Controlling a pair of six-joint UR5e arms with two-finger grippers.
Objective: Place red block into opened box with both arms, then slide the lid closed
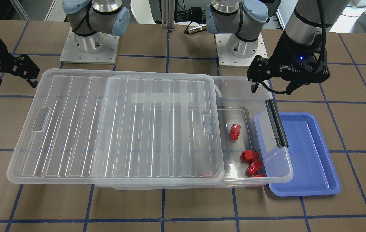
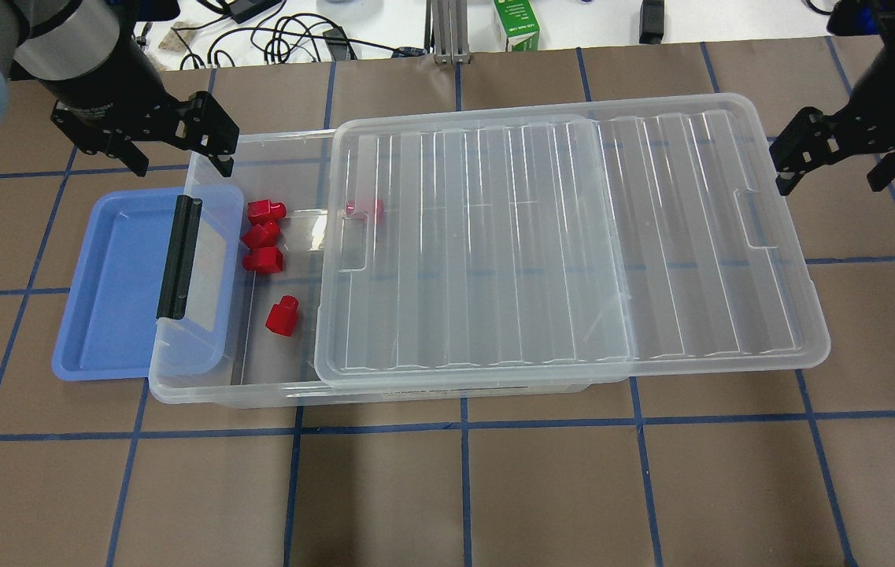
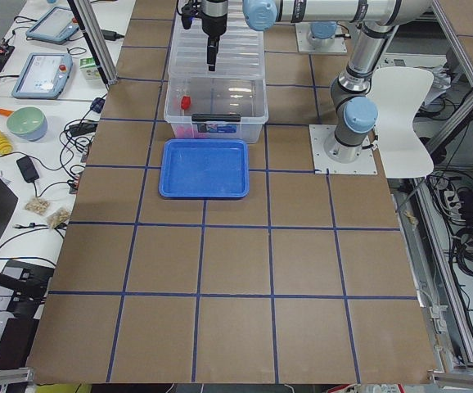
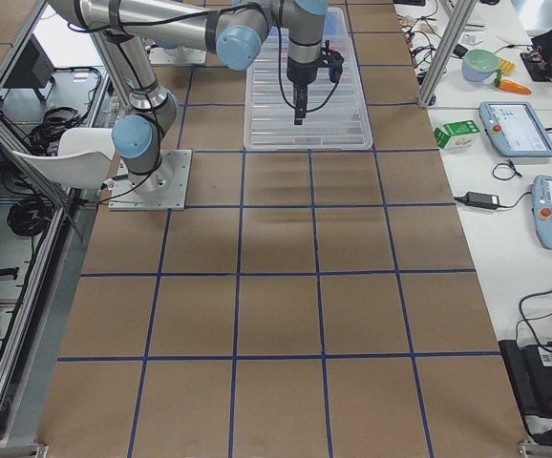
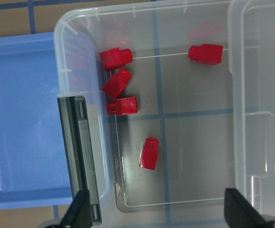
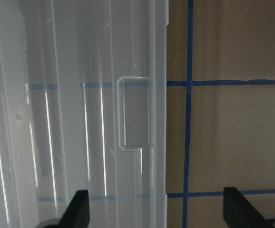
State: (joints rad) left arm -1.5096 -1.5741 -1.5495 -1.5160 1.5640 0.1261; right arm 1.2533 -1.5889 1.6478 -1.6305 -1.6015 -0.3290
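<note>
Well, the lid (image 2: 541, 236) sat offset right, exposing the box (image 2: 219, 392) for red blocks (image 2: 282, 316); left gripper (image 2: 179, 161) and right gripper (image 2: 829, 177) hovered open, empty.

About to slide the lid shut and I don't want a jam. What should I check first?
1. Red blocks all in the box: ok, five inside, none on the blue tray.
2. Left gripper empty: ok, jaws open.
3. Left gripper clear of the path of the lid: ok, it hovers over the box's open end.
4. Right gripper at the lid's far end: ok, open jaws hover above the edge by the notch.
5. Lid lying flat on the box: ok.
</note>
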